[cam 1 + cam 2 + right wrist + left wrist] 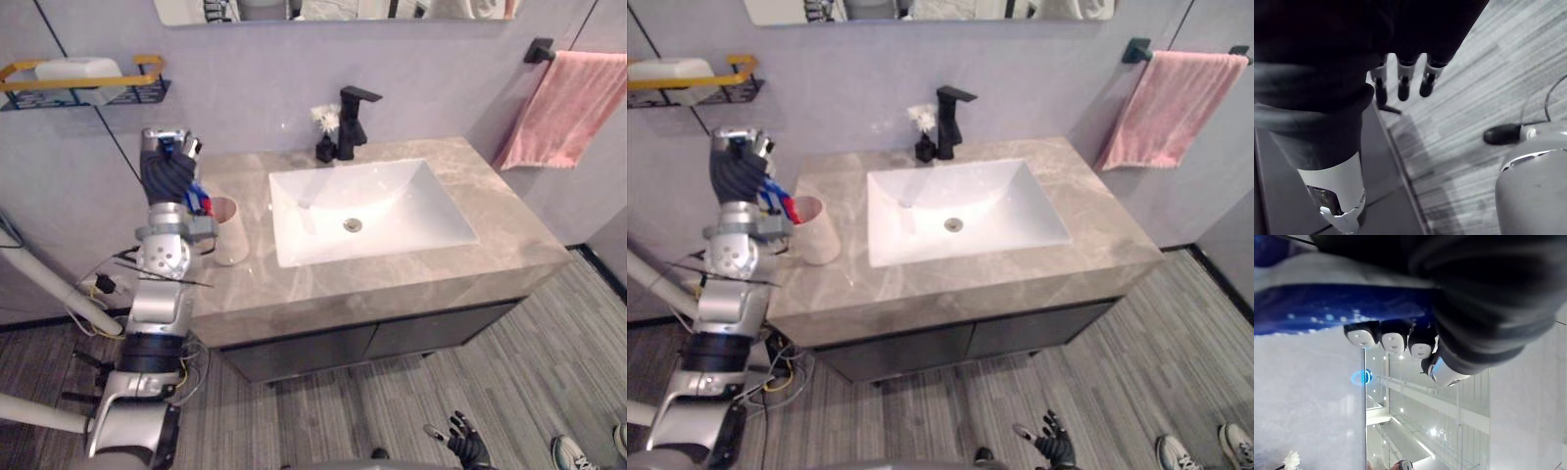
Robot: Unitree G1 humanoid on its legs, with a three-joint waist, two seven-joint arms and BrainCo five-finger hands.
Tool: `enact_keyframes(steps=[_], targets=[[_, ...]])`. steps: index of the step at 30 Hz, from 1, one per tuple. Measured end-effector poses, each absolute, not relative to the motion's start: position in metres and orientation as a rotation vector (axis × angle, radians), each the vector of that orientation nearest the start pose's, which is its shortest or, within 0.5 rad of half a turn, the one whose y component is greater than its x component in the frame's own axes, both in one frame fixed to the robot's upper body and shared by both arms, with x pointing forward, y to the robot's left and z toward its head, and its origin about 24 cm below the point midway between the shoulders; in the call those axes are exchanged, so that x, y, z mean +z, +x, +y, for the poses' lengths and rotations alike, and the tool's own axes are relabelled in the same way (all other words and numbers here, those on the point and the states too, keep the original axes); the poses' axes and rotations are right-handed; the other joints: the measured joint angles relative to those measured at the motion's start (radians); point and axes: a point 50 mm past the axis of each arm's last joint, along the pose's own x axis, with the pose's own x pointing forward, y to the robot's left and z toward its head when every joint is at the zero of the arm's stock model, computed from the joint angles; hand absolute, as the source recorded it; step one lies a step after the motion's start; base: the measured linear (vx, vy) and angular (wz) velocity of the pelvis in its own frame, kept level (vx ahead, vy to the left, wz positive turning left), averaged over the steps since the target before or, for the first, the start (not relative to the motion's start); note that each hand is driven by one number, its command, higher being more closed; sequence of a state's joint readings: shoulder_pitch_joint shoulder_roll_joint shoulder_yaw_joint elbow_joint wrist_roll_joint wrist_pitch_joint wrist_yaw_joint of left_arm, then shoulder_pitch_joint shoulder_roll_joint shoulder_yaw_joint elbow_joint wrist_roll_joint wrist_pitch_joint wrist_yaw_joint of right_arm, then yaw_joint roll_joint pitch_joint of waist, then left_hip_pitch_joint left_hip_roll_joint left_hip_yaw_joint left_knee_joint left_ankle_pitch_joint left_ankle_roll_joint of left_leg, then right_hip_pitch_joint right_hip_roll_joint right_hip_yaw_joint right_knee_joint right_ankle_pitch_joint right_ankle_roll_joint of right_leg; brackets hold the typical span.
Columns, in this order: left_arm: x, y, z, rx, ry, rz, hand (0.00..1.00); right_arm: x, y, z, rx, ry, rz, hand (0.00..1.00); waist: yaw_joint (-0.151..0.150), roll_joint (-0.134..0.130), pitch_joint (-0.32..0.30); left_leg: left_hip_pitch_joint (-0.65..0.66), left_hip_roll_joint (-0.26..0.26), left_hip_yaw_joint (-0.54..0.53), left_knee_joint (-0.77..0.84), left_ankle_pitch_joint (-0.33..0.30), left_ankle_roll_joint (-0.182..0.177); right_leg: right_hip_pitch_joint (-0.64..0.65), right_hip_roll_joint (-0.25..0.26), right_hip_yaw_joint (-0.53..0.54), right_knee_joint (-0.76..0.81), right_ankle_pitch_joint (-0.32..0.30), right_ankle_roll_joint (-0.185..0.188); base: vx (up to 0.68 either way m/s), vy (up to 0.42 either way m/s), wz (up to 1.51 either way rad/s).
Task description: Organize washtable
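My left hand (pixel 168 171) is raised at the left end of the grey stone washtable (pixel 392 279), just above and left of a pale pink cup (pixel 230 233). Its fingers (pixel 1393 340) are curled round a blue item (pixel 1327 308). The item's blue and red lower end (pixel 784 204) reaches down to the cup's rim (pixel 813 203); I cannot tell whether it is inside. My right hand (pixel 468 443) hangs low in front of the cabinet near the floor, with its fingers (pixel 1403 85) straight and nothing in it.
A white basin (pixel 367 211) is sunk in the countertop, with a black tap (pixel 353 119) and a small black vase with a white flower (pixel 325 132) behind it. A pink towel (pixel 568 108) hangs right. A yellow-railed wall shelf (pixel 83 83) is upper left. A person's shoes (pixel 573 452) show lower right.
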State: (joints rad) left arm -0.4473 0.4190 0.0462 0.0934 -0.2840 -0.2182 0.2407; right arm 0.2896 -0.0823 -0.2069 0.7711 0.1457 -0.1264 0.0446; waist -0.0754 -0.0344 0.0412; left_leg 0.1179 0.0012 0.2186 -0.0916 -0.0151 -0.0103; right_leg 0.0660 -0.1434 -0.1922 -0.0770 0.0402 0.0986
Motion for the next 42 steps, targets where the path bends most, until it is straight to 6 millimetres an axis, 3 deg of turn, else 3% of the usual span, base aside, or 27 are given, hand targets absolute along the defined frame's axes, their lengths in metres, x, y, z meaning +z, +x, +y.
enact_keyframes(steps=[27, 33, 42], targets=[[0.186, 0.314, 0.215, 0.197, 0.014, -0.581, 0.0, -0.14, 0.073, -0.224, -0.346, 0.125, 0.886, 0.0, 0.001, 0.011, 0.01, -0.002, 0.002, -0.002, 0.0, 0.0, 0.0, 0.01, -0.001, -0.001, -0.012, 0.006, 0.002, -0.01, -0.011, 0.0], [0.214, 0.289, 0.199, 0.135, -0.028, -0.759, 0.0, -0.14, 0.072, -0.225, -0.348, 0.126, 0.89, 0.0, 0.005, 0.014, 0.013, -0.004, 0.002, -0.008, 0.0, 0.0, 0.0, 0.01, -0.002, 0.001, -0.006, 0.005, 0.002, 0.0, 0.0, 0.01], [0.21, 0.248, 0.201, 0.179, -0.125, -0.853, 0.0, -0.145, 0.059, -0.223, -0.357, 0.131, 0.938, 0.0, 0.028, 0.025, 0.014, -0.001, 0.0, -0.02, -0.001, 0.0, 0.0, 0.005, -0.006, 0.001, 0.023, -0.01, 0.004, -0.02, -0.014, 0.03]])
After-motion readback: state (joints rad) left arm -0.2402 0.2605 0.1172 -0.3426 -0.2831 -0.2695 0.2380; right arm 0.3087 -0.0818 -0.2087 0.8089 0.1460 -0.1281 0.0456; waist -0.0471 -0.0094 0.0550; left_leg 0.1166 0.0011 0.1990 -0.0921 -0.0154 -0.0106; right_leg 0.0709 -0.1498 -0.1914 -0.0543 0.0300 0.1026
